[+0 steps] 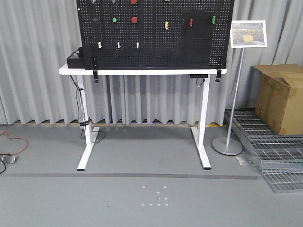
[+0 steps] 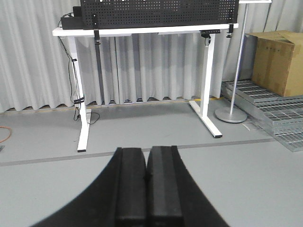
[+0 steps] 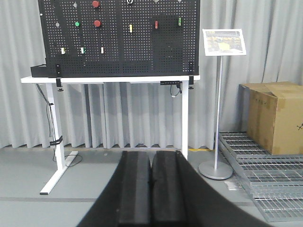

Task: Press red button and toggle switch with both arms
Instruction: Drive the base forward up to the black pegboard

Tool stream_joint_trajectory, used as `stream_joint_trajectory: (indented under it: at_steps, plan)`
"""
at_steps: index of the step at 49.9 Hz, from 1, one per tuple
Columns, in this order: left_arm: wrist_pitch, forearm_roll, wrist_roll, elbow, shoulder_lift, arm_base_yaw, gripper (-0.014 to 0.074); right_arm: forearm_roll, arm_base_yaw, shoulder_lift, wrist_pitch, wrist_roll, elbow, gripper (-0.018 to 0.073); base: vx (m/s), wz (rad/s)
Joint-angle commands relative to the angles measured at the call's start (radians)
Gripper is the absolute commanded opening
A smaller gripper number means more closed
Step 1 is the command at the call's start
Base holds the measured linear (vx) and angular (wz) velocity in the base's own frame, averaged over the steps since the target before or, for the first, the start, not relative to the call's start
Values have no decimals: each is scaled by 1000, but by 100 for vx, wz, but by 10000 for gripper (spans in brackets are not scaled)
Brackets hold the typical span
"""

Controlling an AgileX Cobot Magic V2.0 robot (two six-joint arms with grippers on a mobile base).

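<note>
I am looking across a grey floor (image 1: 142, 156) to a pale curtain (image 1: 38, 71) that is hanging along the whole back of the room. A white worktop (image 1: 142, 72) is standing on two legs before the curtain, and a black pegboard (image 1: 156, 42) is rising upright from it. A black case (image 1: 73, 60) is sitting on the worktop's left end, just beside the pegboard.

To the right, a sign (image 1: 248, 34) on a thin pole is standing near the worktop's leg, and beyond it a box (image 1: 279, 97) is resting on grates (image 1: 274, 151). An orange cable (image 1: 12, 139) is lying at the far left.

A red button (image 1: 134, 20) is showing on the pegboard's upper left part, with a green button (image 1: 114, 20) just to its left. Three white switches (image 1: 118, 45) are sitting in a row below them. Further right are yellow, red and green pieces too small for me to identify.

I am seeing the left claw (image 2: 147, 189) with its fingers pressed together, gripping nothing. The right claw (image 3: 151, 189) is closed the same way. Both are hanging low, well apart from the pegboard, with a stretch of floor between. From the right wrist, the red button is sitting high and left of the claw. From the left wrist, only the pegboard's lower edge is showing.
</note>
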Motion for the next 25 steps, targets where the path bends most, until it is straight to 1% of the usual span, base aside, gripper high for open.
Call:
stream_joint_trajectory:
  at_steps: [1,13,25]
  plan:
    - [-80,1,-7,34,-16,-4,1,-9,-4,-17,-80,-2,12,-3,3,0]
    - [-80,1,-7,34,-16,-4,1,-9,-4,-17,-80,-2,12,-3,10,0]
    - [-80,1,-7,34,-16,-4,1,-9,-4,-17,-80,-2,12,-3,26,-3]
